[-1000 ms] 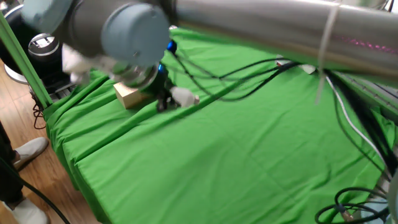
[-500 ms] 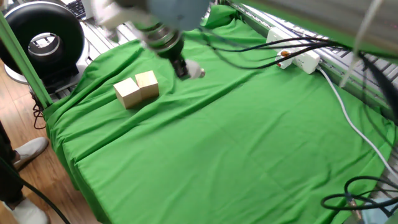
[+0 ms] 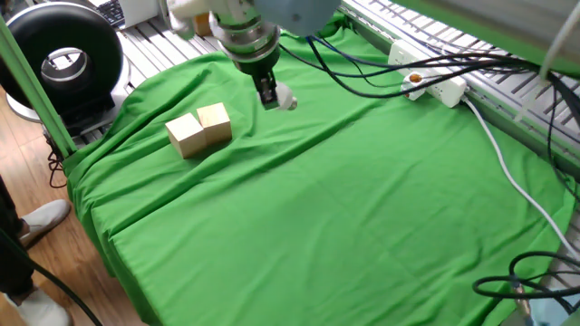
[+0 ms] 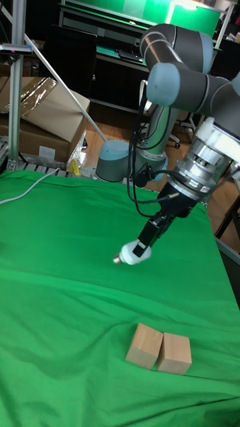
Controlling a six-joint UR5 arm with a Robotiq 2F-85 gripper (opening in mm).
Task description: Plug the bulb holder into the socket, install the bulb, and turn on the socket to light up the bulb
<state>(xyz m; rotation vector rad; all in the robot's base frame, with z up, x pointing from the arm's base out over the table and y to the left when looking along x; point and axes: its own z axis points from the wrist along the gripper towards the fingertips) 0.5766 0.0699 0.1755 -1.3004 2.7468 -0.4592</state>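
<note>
I have the black two-finger tool [image 4: 141, 248] clamped on the small white bulb with the frosted dome and silver screw base [image 4: 131, 257], and from the tall fixed view I can see the bulb carried nearly sideways, its metal base pointing away from the fingers, above the green-cloth-covered counter [image 4: 67, 267] rather than resting on it. In the fixed view the same tool [image 3: 268, 96] hangs off the grey arm near the far left part of the cloth, with the bulb [image 3: 285, 99] poking out to its right. Just below and left of it in that view sit two pale wooden blocks [image 3: 200, 129], touching each other side by side on the cloth and apart from the tool. The long white rectangular power strip with its white cable [image 3: 435, 83] lies at the far right edge of the counter [image 3: 317, 226], well apart from the bulb, with an orange-brown spot on its top that I cannot resolve clearly enough to say what it is. Black cables from the arm drape across above the strip.
</note>
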